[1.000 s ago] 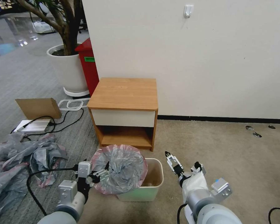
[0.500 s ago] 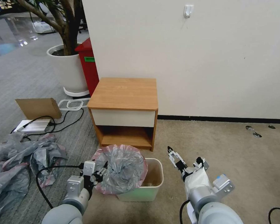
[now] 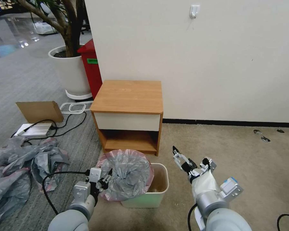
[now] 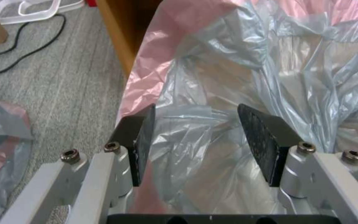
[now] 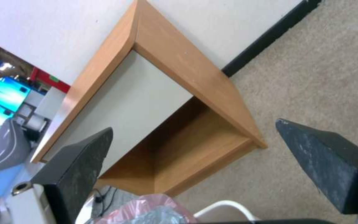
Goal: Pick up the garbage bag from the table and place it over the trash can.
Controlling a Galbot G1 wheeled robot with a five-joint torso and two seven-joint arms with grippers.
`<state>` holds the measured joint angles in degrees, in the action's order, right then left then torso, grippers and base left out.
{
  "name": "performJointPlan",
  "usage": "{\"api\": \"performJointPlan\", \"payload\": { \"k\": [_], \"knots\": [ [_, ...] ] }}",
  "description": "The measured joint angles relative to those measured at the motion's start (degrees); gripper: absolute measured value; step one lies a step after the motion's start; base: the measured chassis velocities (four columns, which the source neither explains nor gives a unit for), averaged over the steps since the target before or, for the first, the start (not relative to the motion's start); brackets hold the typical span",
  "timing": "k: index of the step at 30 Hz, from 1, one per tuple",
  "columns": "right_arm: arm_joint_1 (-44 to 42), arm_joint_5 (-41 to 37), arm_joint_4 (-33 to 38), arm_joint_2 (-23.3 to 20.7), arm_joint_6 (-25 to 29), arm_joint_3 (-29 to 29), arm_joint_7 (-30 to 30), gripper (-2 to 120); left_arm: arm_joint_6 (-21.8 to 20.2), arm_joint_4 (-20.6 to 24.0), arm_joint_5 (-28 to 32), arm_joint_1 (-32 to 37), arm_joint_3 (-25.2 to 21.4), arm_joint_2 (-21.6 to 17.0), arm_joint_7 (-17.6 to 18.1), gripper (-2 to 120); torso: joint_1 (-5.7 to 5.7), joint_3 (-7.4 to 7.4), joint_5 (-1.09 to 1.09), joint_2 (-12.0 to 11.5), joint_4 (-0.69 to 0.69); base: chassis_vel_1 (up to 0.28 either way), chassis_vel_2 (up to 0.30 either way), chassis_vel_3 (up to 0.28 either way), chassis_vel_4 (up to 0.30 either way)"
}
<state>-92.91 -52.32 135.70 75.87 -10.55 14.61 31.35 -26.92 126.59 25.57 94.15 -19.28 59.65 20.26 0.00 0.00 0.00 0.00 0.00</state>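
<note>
Since the earlier frames, the left arm has been shifted closer to the trash can (image 3: 157, 189), the right gripper (image 3: 183, 160) lifted beside it. The garbage bag (image 3: 128, 175) is off the table (image 3: 128, 96) and draped over the can's left part only; the rest of the rim is left uncovered. The left gripper (image 3: 104, 183) is held apart, bag plastic between its fingers (image 4: 139, 140), unclamped; the right is apart, empty.

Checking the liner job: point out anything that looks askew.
The garbage bag sits lopsided, bunched over the left side of the trash can, whose right side stays uncovered. The open left gripper is at the bag's edge.
</note>
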Motion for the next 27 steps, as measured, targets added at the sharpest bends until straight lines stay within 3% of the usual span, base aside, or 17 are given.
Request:
{"api": "performJointPlan", "payload": {
  "k": [20,27],
  "knots": [
    [-0.48,0.36,-0.12,0.25,0.35,0.62,0.33,100,-0.76,-2.22,-0.05,-2.47,3.05,0.65,0.21,52,0.00,0.00,0.00,0.00,0.00,0.000,0.000,0.000,0.000],
    [-1.25,0.38,0.15,0.61,0.42,1.19,0.39,100,-3.17,-3.33,2.88,-3.83,4.88,1.55,2.84,47,0.00,0.00,0.00,0.00,0.00,0.000,0.000,0.000,0.000]
  ]
}}
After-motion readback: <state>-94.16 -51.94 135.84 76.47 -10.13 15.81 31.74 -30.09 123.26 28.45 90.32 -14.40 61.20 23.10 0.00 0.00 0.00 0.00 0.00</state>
